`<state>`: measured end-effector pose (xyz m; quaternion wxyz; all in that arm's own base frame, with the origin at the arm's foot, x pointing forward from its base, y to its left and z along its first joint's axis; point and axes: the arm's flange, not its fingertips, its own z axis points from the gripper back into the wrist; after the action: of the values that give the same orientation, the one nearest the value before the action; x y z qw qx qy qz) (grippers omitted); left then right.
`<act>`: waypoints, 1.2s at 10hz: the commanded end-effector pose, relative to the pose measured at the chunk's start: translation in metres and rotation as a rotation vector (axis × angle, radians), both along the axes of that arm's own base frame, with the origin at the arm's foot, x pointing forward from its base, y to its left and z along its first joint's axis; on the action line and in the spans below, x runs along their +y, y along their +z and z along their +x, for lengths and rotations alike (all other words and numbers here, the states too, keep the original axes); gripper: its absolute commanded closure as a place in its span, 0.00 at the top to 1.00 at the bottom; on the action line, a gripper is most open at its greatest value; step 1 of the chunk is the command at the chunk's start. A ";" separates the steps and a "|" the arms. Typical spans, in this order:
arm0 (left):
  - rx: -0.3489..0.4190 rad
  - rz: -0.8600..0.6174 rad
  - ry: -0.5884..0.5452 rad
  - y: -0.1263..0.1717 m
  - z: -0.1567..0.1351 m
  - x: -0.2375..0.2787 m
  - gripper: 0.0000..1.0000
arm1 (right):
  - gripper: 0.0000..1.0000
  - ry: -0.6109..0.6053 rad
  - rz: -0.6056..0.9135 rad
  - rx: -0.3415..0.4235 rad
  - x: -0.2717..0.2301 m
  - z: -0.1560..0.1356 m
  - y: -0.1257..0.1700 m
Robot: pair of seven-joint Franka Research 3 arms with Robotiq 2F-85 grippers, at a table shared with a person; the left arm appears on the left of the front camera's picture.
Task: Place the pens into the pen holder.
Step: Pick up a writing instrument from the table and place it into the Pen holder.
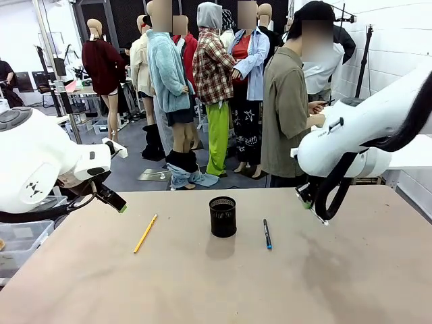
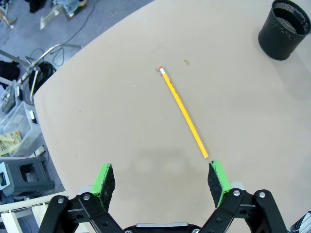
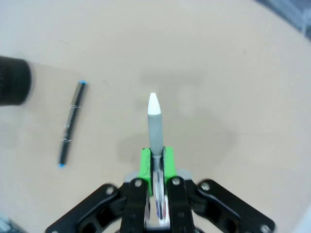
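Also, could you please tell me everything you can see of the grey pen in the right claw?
The grey pen is a slim pen with a grey grip, a clear, shiny barrel and a rounded white tip, plastic by its look. The right claw is shut on its barrel between the green pads; it juts straight out along the fingers, over bare table.

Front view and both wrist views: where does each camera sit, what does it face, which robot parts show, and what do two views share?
Front view: fixed between the arms, facing a person across the table; left arm and right arm show.
Left wrist view: on the left wrist, looking down past the open left gripper at a pencil and pen holder.
Right wrist view: on the right wrist, looking down past the right gripper, shut on a grey pen.
Shared: front and left wrist both show the pencil.
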<state>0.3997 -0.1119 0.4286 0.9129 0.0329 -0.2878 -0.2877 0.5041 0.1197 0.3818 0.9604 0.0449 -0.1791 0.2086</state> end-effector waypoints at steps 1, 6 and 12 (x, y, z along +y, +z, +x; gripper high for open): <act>-0.013 -0.001 0.000 -0.001 0.002 -0.001 1.00 | 0.00 0.218 0.150 -0.143 -0.009 -0.038 0.019; -0.013 -0.001 0.000 -0.001 0.002 -0.001 1.00 | 0.00 0.740 0.615 -0.446 0.012 -0.049 0.052; -0.013 -0.001 0.000 -0.001 0.002 -0.001 1.00 | 0.00 0.865 0.855 -0.474 0.067 0.014 0.021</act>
<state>0.4002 -0.1124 0.4291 0.9126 0.0331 -0.2882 -0.2881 0.5056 0.1752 0.3882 0.6299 0.4424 -0.4228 0.4782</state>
